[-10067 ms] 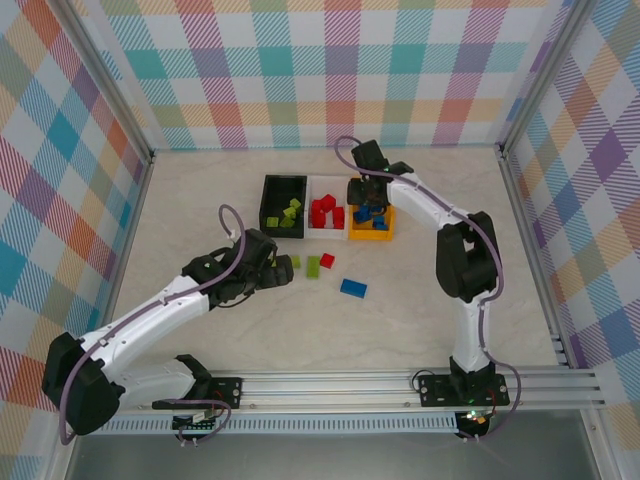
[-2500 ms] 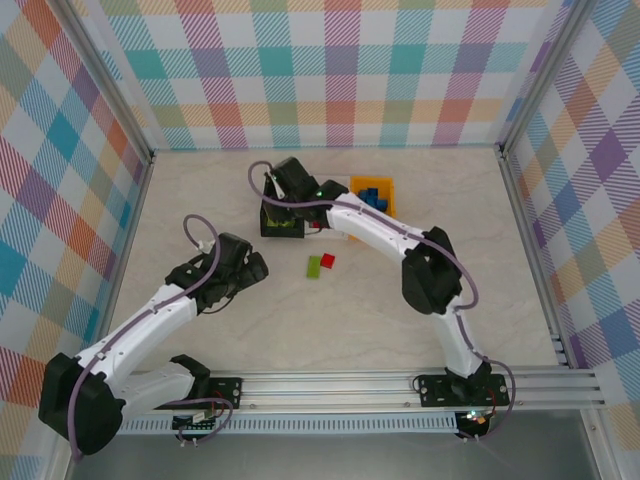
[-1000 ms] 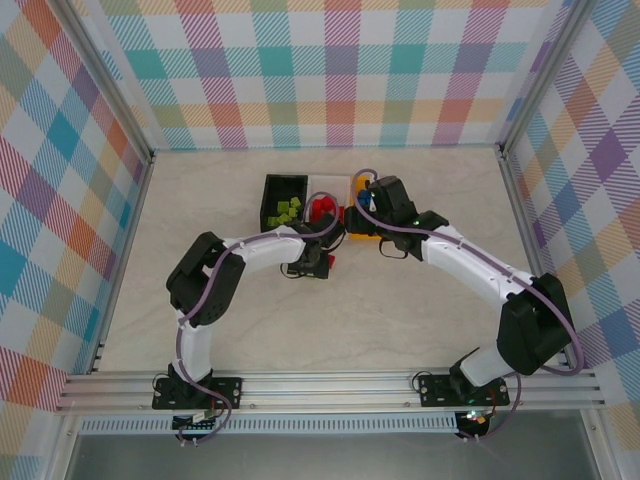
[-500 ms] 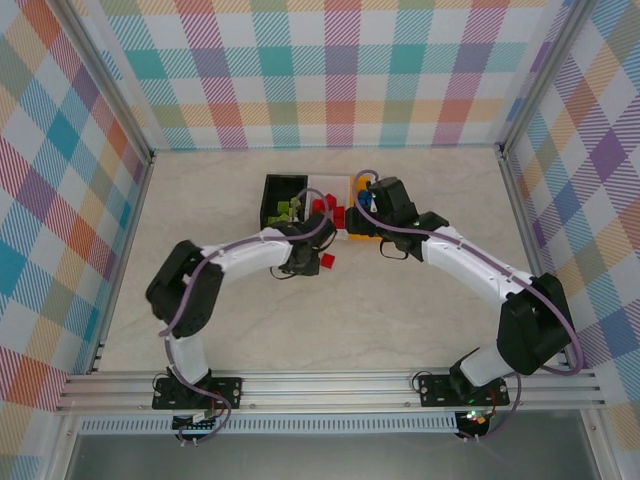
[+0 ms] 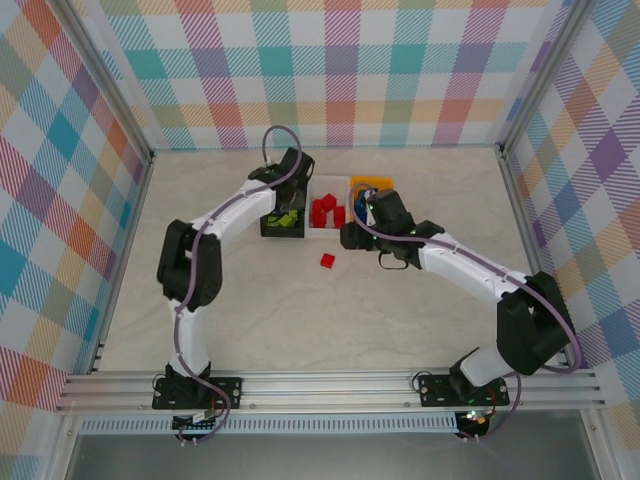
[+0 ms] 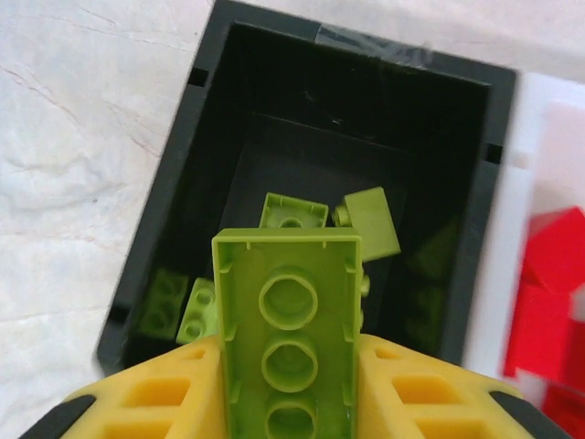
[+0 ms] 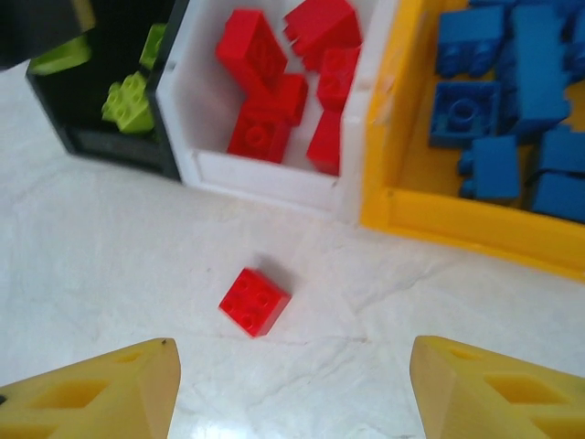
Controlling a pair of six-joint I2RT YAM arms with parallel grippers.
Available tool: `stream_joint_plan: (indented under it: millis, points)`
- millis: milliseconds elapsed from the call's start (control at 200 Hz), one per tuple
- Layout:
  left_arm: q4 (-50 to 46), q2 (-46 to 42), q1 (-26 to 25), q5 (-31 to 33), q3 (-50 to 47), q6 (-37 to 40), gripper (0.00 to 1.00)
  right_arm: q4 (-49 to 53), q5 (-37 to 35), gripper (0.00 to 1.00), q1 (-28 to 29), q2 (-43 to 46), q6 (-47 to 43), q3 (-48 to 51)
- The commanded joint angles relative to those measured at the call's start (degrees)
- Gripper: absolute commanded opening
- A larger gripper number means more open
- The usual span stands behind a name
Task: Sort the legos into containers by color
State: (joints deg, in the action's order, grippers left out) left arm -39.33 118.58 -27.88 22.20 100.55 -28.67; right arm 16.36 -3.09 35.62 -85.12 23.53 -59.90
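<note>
Left jaws clamp lime brick (image 6: pixel 288 320) over black bin (image 6: pixel 178 215); right jaws spread wide above red brick (image 7: pixel 253 301) on counter (image 7: pixel 91 261).

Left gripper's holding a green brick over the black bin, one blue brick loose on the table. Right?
No: the loose brick on the table is red, not blue, as the right wrist view shows. The left gripper does hold a green brick over the black bin.
</note>
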Motion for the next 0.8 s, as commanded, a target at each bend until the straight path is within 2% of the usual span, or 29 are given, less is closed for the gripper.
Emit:
stream_joint_plan:
  millis: [0, 40, 100, 160, 210, 360, 620, 795]
  points:
    - [-4.82, 3.98, 0.85, 1.43, 4.65, 0.64, 0.34, 0.01, 2.75, 0.68, 2.85, -0.16, -0.2, 1.9]
    - [-5.72, 5.2, 0.98, 1.53, 6.06, 0.67, 0.36, -0.62, 3.05, 0.68, 3.57, -0.82, 0.36, 2.43]
    - [-6.93, 6.47, 1.07, 0.93, 7.58, 0.38, 0.43, -1.59, 3.14, 0.69, 4.55, -2.39, 1.52, 2.59]
    - [-6.28, 5.29, 1.0, -0.19, 6.6, 0.01, 0.66, -2.51, 2.28, 0.69, 5.48, -4.59, 2.33, 2.06]
    - [-5.02, 2.87, 0.84, -0.93, 4.59, -0.59, 0.78, -2.59, 1.11, 0.69, 6.23, -6.67, 3.23, 1.04]
    - [-1.0, -8.63, -0.41, -2.42, -3.48, -2.01, 1.0, -2.3, -3.68, 0.69, 7.01, -12.79, 5.66, -2.41]
    - [7.06, -34.25, -5.61, -2.71, -27.48, -5.32, 1.0, -2.34, -4.14, 0.68, 7.73, -21.96, 4.83, -8.71]
    - [6.69, -46.35, -5.79, -1.72, -40.65, -8.68, 1.0, 1.96, -7.4, 0.65, 9.15, -26.82, 4.07, -14.33]
